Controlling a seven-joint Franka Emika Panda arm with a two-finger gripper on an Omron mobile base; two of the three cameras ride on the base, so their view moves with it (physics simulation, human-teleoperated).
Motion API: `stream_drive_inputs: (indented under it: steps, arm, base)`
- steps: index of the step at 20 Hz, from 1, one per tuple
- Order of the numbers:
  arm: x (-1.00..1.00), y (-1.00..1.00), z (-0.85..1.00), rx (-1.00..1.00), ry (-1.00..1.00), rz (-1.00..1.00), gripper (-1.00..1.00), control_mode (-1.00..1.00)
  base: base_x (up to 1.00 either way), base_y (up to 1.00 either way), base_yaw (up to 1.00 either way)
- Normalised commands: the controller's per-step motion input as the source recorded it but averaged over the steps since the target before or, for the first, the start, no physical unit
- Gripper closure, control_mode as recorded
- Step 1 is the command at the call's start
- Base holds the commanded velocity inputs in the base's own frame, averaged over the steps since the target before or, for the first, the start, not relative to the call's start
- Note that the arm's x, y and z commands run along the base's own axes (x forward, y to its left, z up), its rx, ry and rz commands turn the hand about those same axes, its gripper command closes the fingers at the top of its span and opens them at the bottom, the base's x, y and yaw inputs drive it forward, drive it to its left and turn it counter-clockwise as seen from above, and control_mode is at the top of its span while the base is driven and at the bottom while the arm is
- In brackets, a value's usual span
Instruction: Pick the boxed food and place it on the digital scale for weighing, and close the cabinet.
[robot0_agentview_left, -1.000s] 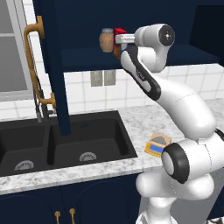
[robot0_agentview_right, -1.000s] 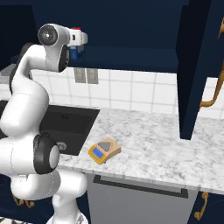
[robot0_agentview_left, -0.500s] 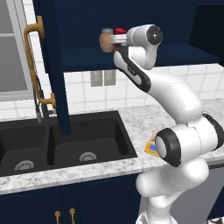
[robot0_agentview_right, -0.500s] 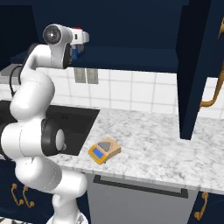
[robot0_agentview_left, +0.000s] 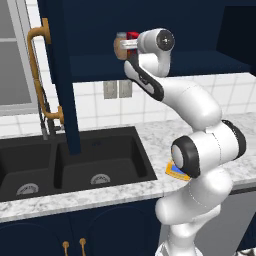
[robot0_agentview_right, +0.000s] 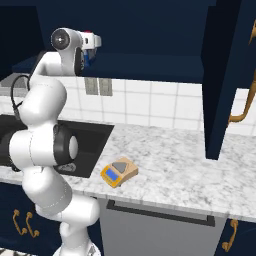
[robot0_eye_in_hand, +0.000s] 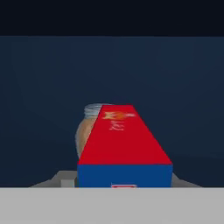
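Note:
The boxed food (robot0_eye_in_hand: 124, 135), red with a blue end panel, stands on the open cabinet's (robot0_agentview_left: 55, 75) shelf. It lies between my two fingers in the hand view, and both are still open around it. My gripper (robot0_agentview_left: 127, 44) reaches into the cabinet at shelf height and is still open around the boxed food (robot0_agentview_left: 132, 36); from the right, the gripper (robot0_agentview_right: 92, 42) covers most of the boxed food (robot0_agentview_right: 89, 36). A brown jar (robot0_eye_in_hand: 83, 131) stands just behind and left of the box. The digital scale (robot0_agentview_right: 119, 171) lies on the marble counter near the front edge, partly behind my arm as the digital scale (robot0_agentview_left: 175, 170).
Both cabinet doors hang open: the left door with its brass handle (robot0_agentview_left: 37, 75) over the sink (robot0_agentview_left: 75, 165), the right door (robot0_agentview_right: 225, 75) over the counter. The brown jar (robot0_agentview_left: 120, 46) sits close to my hand. The counter (robot0_agentview_right: 175, 160) runs right of the scale.
The jaws are still open around the box. The hand has pushed slightly further into the cabinet.

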Motion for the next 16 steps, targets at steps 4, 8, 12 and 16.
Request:
stream_drive_inputs:
  steps: [4, 8, 12, 16]
  arm:
    - [0.04, 0.08, 0.0, -0.01, 0.0, 0.0, 1.0, -1.0]
    - [-0.47, 0.0, 0.0, 0.0, 0.0, 0.0, 1.0, -1.0]
    - [-0.91, 0.0, 0.0, 0.0, -0.04, 0.0, 1.0, -1.0]
    - [-1.0, 0.0, 0.03, 0.0, -0.14, -0.05, 1.0, -1.0]
  base:
    - [0.0, 0.0, 0.0]
    - [0.0, 0.0, 0.0]
    - [0.0, 0.0, 0.0]
    - [0.0, 0.0, 0.0]
